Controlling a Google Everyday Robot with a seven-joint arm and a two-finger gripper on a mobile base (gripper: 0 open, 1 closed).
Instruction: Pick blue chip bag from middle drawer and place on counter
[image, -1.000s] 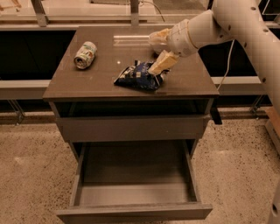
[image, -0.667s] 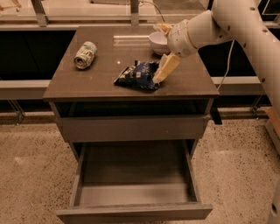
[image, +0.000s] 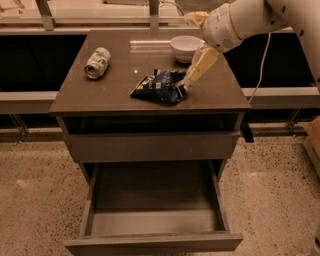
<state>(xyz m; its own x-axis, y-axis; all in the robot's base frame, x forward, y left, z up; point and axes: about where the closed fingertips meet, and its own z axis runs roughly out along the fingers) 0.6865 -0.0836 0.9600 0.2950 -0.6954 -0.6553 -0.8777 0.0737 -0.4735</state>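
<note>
The blue chip bag (image: 159, 86) lies crumpled on the counter (image: 100, 97), right of its middle. My gripper (image: 186, 54) hangs over the counter's back right, just right of the bag. It is open: one pale finger (image: 199, 66) slants down with its tip above the bag's right edge, and the other finger (image: 194, 18) is up near the wrist. The bag rests on the counter and is not held. The middle drawer (image: 152, 243) is pulled out below, and nothing shows on its floor.
A green-white drink can (image: 97, 63) lies on its side at the counter's back left. A white bowl (image: 184, 44) stands at the back, partly behind my finger. A closed plain drawer front (image: 150, 146) sits above the open drawer. Speckled floor surrounds the cabinet.
My gripper has lifted and drawn back to the right off the bag, which uncovers the white bowl behind it. The bag stays in the same place on the counter.
</note>
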